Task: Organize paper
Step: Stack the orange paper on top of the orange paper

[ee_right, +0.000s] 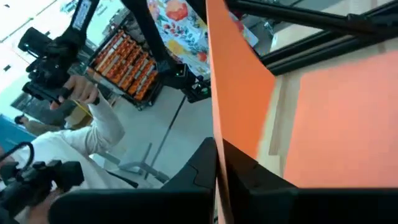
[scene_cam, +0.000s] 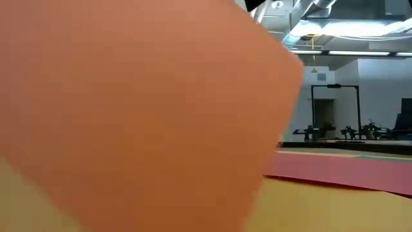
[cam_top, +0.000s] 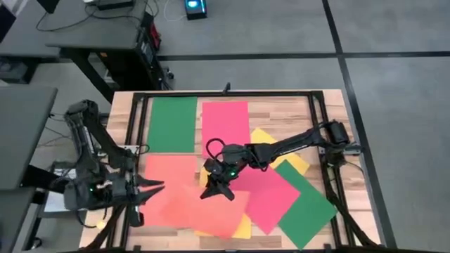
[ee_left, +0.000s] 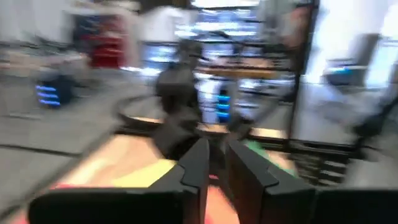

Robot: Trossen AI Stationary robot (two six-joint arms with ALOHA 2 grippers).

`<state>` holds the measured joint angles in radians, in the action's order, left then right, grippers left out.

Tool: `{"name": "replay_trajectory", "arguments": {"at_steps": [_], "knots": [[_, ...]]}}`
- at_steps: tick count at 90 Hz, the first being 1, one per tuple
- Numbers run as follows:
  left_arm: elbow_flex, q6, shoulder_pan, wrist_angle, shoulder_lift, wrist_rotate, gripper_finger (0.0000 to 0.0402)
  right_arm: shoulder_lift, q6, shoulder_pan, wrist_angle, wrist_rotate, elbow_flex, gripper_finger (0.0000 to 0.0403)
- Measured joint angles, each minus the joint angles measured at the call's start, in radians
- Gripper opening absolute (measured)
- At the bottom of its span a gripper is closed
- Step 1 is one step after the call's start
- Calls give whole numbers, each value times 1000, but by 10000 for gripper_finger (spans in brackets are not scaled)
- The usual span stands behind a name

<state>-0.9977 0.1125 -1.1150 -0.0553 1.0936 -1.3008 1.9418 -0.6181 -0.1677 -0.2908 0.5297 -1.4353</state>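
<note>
The right claw [cam_top: 218, 188] pinches an orange sheet [cam_top: 211, 207] by its edge, mid-table [cam_top: 281, 112] over the jumbled pile. Lift slowly, keeping it flat. The left claw [cam_top: 151, 186] waits near-left, narrowly parted.

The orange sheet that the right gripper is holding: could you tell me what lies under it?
Under the orange sheet a yellow sheet pokes out at its lower edge. The right gripper pinches the orange one; anything else beneath is covered.

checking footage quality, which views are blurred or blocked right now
Left wrist view: streaked with motion blur, only the left gripper reads clearly. Low view: an out-of-focus orange sheet fills most of it. Right wrist view: sharp, right gripper shut on that sheet's edge. High view: clear and evenly lit.
</note>
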Motion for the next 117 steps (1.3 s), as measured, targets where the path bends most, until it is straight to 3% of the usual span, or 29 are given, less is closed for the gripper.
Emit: {"name": "replay_trajectory", "arguments": {"at_steps": [14,20,30,49,68,84,105,117], "knots": [[1,415,183,392,-26,298,61,-21,17,0,11,0,0,0],[1,457,242,446,-29,383,62,-28,35,1,32,1,0,0],[1,453,266,456,-40,435,62,-27,43,7,41,1,0,0],[1,552,178,565,-64,401,55,-30,55,20,56,1,0,0],[0,813,30,746,-64,277,40,-57,70,41,59,-2,-1,0],[0,961,-20,853,0,267,39,-54,78,48,84,-2,0,0],[0,996,-51,862,81,275,78,-145,134,58,182,16,-1,0],[0,1059,-64,863,123,275,106,-242,203,59,242,-55,-2,0]]}}
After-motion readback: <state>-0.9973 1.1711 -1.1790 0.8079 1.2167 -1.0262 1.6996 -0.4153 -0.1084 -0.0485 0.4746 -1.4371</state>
